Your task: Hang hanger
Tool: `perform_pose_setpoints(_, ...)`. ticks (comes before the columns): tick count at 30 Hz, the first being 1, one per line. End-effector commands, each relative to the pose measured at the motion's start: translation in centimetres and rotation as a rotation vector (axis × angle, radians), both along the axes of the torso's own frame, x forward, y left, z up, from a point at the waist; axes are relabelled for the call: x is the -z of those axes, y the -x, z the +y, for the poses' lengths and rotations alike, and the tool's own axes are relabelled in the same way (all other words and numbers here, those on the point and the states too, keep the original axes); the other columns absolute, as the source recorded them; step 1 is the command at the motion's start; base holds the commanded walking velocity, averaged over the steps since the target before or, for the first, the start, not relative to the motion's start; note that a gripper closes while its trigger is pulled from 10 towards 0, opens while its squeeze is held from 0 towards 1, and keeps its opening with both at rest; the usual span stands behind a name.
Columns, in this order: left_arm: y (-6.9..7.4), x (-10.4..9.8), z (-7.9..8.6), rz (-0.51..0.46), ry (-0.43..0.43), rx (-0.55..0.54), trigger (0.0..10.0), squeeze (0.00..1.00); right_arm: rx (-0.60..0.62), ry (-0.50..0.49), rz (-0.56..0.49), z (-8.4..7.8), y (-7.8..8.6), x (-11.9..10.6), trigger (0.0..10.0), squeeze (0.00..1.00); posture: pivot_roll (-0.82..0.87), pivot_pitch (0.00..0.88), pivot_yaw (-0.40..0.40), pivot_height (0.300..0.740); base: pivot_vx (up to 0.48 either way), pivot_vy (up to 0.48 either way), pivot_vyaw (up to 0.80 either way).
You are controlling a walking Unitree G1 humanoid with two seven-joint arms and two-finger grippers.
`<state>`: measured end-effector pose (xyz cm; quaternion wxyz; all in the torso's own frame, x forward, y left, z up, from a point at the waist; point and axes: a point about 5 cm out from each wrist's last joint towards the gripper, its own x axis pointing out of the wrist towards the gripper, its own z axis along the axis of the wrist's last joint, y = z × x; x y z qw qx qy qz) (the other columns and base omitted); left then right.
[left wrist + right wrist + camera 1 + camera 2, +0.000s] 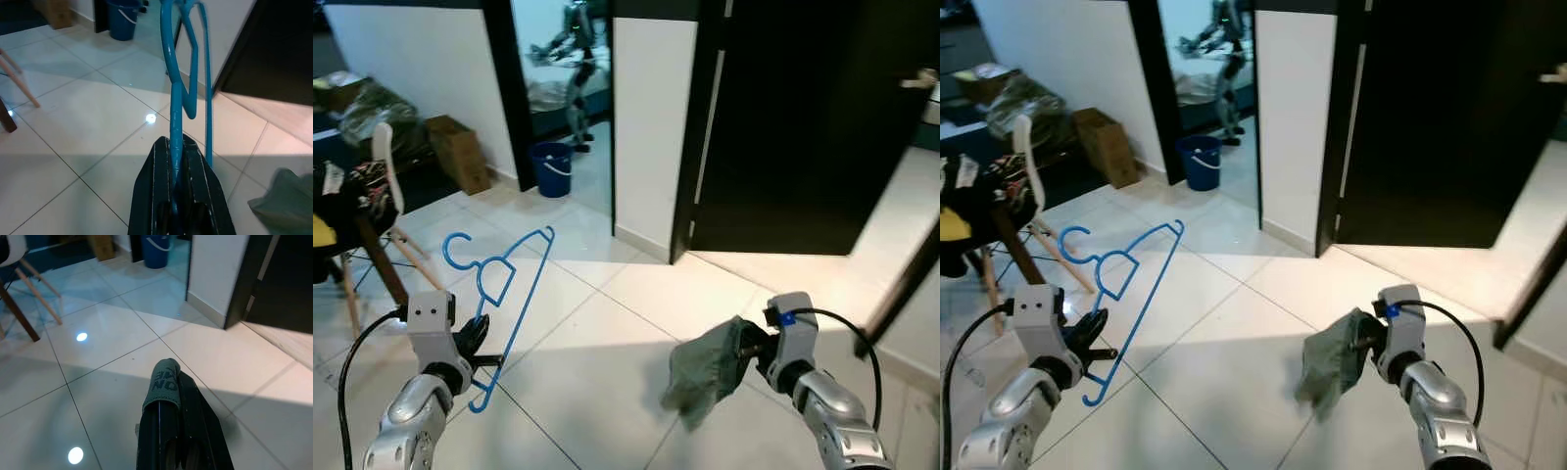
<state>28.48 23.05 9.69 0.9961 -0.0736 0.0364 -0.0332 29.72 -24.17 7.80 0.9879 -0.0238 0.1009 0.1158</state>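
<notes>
A blue plastic hanger (504,294) is held up over the tiled floor, hook toward the far left. My left gripper (475,336) is shut on its lower end; in the left wrist view the blue hanger (182,88) runs out from between the black fingers (156,196). My right gripper (751,343) is shut on a grey-green cloth (705,367) that droops below it. In the right wrist view a fold of the cloth (164,382) lies over the fingers (190,431).
A blue bucket (553,168) stands in a mirrored or open doorway at the back. A cardboard box (458,152) sits left of it. A white chair with wooden legs (386,211) and a cluttered table are at the left. A dark door (803,117) stands at the right.
</notes>
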Motion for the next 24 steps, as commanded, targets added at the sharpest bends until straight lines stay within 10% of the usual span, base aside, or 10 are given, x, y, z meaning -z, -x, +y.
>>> perform_pose_setpoints(1,0.11,-0.03,0.8,0.007,-0.016,-0.014,10.0,0.0,-0.03,-0.03,-0.028,0.88,-0.27,-0.34,10.0,0.0,0.05,0.0,-0.037,0.74,0.48,0.0,0.76)
perform_pose_setpoints(24,-0.16,-0.12,0.77,0.007,-0.034,0.0,10.0,0.0,-0.08,-0.035,-0.048,1.35,-0.32,-0.56,10.0,0.0,0.05,0.0,-0.03,0.74,0.48,0.0,0.76)
